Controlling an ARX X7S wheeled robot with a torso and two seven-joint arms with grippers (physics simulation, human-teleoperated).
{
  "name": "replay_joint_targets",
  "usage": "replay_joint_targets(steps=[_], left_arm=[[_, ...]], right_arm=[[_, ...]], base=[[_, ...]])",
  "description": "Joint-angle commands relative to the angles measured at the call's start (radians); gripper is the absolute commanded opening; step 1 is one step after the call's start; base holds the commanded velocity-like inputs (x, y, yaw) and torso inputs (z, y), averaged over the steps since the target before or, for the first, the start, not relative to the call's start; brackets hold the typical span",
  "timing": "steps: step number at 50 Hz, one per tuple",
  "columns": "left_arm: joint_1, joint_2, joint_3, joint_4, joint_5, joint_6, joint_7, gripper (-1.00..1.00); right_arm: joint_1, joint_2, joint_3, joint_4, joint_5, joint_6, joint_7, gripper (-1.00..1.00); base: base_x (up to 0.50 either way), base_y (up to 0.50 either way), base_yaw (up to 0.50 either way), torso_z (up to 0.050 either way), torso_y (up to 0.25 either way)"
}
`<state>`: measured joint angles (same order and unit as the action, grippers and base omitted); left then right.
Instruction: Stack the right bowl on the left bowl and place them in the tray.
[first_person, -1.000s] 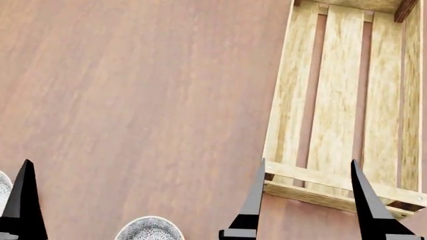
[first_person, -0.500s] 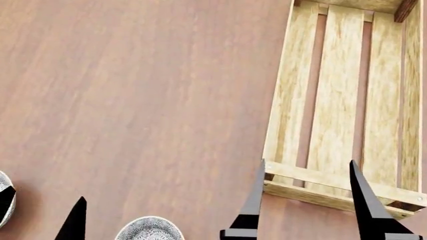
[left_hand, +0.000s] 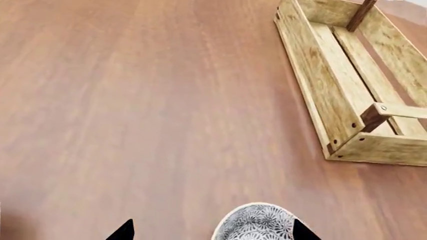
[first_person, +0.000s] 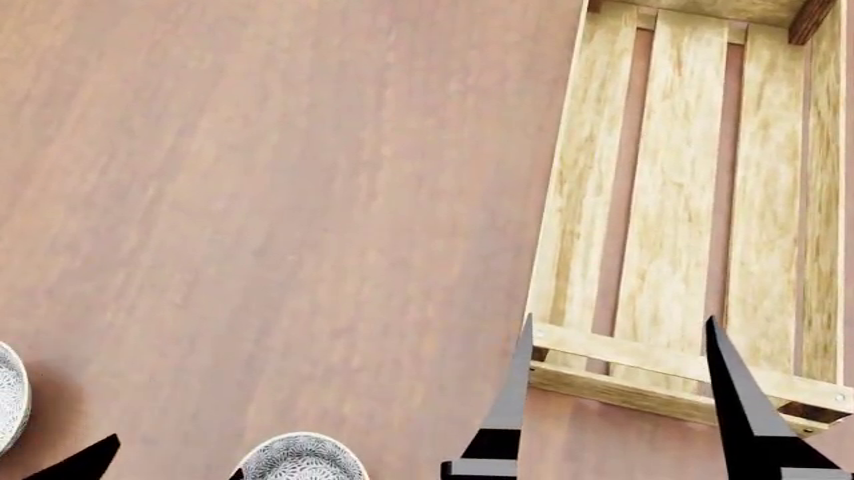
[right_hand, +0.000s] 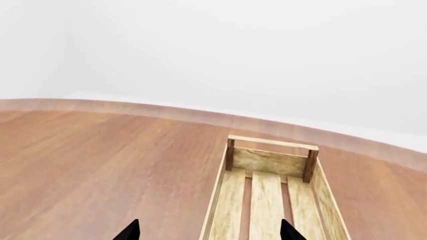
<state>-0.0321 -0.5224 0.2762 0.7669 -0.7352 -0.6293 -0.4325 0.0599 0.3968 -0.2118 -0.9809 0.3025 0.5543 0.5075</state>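
Left claw (first_person: 160, 455) lower, spread, empty

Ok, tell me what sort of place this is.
Most likely a bare simulated test bench, not a real room: a broad wood-grain table, a plain white backdrop behind it, and only a slatted wooden tray and patterned bowls on it.

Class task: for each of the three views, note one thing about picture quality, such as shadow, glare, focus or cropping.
Head view: sharp throughout, no glare, both bowls cut by the frame edge. Left wrist view: tray skewed by the steep angle, soft shading only. Right wrist view: flat, even light, blank pale background, no blur.
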Motion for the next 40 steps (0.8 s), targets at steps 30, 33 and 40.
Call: replay_joint_targets(steps=[30, 33, 40], left_arm=[[-0.098, 0.061, 0.071, -0.214, -0.021, -0.034, 0.071, 1.00], [-0.080, 0.069, 0.086, -0.255, 0.012, 0.012, 0.100, 1.00], [-0.085, 0.080, 0.095, -0.282, 0.014, 0.017, 0.108, 1.00]], right_arm=[[0.013, 0.048, -0.016, -0.005, 0.043, -0.015, 0.054, 1.00], [0.015, 0.051, -0.018, -0.005, 0.046, -0.016, 0.058, 1.00], [0.020, 0.059, -0.025, -0.008, 0.052, -0.014, 0.070, 1.00]], base=[[0.00, 0.00, 0.00, 0.000, 0.000], [0.00, 0.00, 0.00, 0.000, 0.000], [0.00, 0.00, 0.00, 0.000, 0.000]])
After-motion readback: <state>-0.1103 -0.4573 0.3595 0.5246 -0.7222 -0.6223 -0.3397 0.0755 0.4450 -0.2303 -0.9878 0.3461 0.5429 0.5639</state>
